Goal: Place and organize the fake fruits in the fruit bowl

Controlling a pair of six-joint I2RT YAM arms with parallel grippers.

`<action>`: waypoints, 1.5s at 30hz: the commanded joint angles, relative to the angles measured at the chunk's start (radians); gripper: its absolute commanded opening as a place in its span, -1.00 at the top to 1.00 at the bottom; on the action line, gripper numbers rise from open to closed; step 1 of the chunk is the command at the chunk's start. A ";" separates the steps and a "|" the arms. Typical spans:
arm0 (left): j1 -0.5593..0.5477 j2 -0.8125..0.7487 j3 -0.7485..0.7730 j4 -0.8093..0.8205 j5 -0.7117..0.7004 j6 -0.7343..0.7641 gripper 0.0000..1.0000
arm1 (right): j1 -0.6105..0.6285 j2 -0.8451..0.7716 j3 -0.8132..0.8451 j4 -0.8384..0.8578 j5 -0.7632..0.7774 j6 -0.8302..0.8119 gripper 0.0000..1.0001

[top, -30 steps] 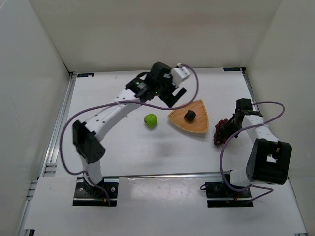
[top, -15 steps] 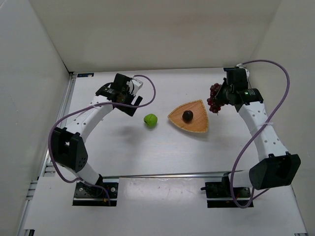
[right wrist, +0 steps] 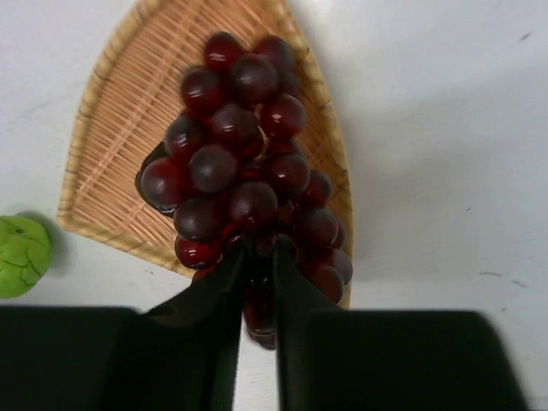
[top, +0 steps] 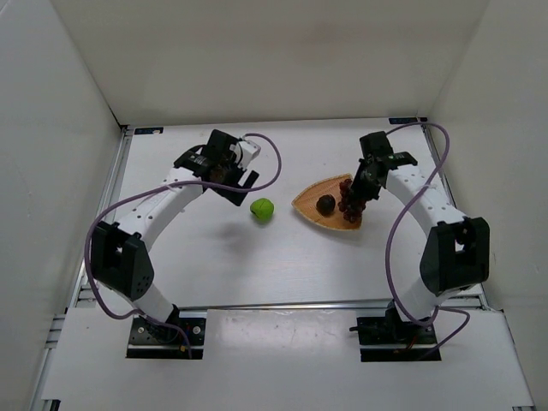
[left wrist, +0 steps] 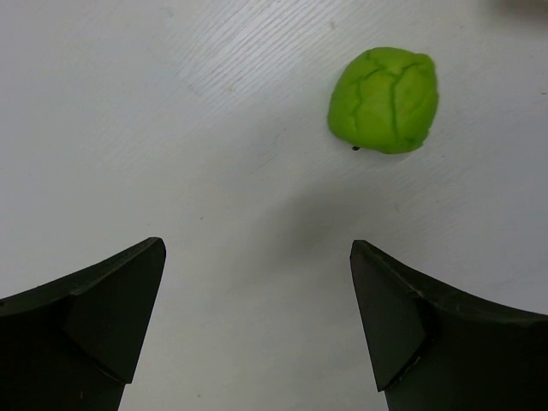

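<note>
Right gripper (right wrist: 257,257) has its two dark fingers pinched close together on the near end of the bunch of dark red grapes (right wrist: 248,171), and the bunch hangs out ahead of them over the woven fruit bowl (right wrist: 120,128). From the top camera the right gripper (top: 360,184) sits above the far right part of the fruit bowl (top: 330,221), with the grapes (top: 351,204) over the bowl's right side, just beside the small dark purple-black fruit (top: 326,203) that lies near the bowl's middle. Whether the grapes touch the weave or hang just above it cannot be told from either view. The bright green fruit (top: 262,209) lies on the white table (top: 214,257) to the left of the bowl, near its pointed left corner but apart from it; the right wrist camera catches it at the left edge (right wrist: 21,255). The left gripper (top: 233,181) hovers over the table just beyond and to the left of the green fruit. In its wrist view the left gripper (left wrist: 255,253) has its fingers spread wide with only bare table between them, and the green fruit (left wrist: 384,100) lies ahead of them, closer to the finger on the right of that view, touching neither finger.
</note>
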 commanded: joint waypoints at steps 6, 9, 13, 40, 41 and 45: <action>-0.096 0.081 0.108 -0.034 0.039 0.004 -1.00 | 0.026 -0.032 0.029 0.002 -0.027 0.024 -0.76; -0.119 0.141 0.138 -0.054 0.076 0.014 -1.00 | 0.026 -0.073 0.057 -0.027 0.004 0.024 -0.93; -0.139 0.255 0.229 -0.090 0.140 0.023 -1.00 | 0.026 -0.153 0.059 -0.038 0.013 0.015 -0.98; -0.280 0.459 0.606 -0.172 0.230 0.089 0.44 | 0.026 -0.464 -0.084 -0.124 0.125 0.075 -0.98; -0.298 0.480 0.618 -0.172 0.240 0.099 0.44 | 0.026 -0.473 -0.095 -0.124 0.137 0.075 -0.98; -0.366 0.535 0.677 -0.182 0.277 0.122 0.41 | 0.017 -0.493 -0.107 -0.144 0.151 0.084 -0.98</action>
